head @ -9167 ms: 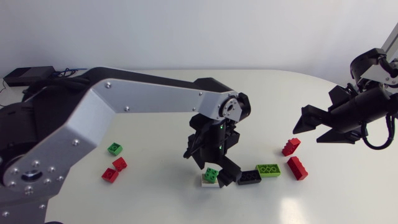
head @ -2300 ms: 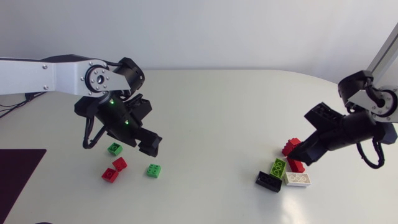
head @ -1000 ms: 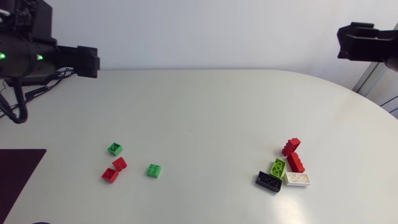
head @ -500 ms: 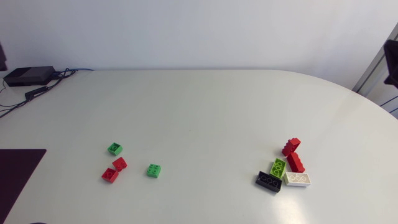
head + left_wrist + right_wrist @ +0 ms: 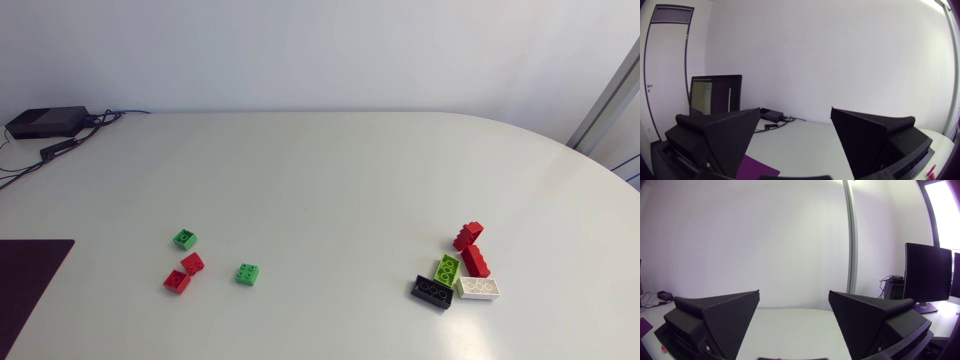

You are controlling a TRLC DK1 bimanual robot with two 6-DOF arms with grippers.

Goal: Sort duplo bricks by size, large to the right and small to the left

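Lying nearest on the right half of the table (image 5: pixel 330 180): black brick (image 5: pixel 432 292), long, set aslant; white brick (image 5: pixel 479 288), long, just beside it toward the right edge. Sitting just behind these two: lime brick (image 5: pixel 447 269), long, its near end against the black one. Next back: near red brick (image 5: pixel 476 260), long, alongside the lime one and close behind the white. Farthest of the group: far red brick (image 5: pixel 468 235), meeting the near red brick end to end.

Lying on the left half, well apart from that cluster: front red brick (image 5: pixel 177 281), small and square, corner to corner with back red brick (image 5: pixel 193 263). Near that pair, on the side toward the middle and not touching: loose green brick (image 5: pixel 247 274), small. Just behind the red pair: far green brick (image 5: pixel 185 239), small.

Covering the near left corner: dark mat (image 5: pixel 30 285). Sitting at the far left corner: black box (image 5: pixel 45 122), cables trailing beside it.

Left gripper (image 5: pixel 795 112): shown in its own wrist view, jaws spread wide, gripping no brick; table surface, then the black box, visible through the gap. Right gripper (image 5: pixel 794 292): shown in its own wrist view, jaws spread wide, gripping no brick; table surface visible through the gap.
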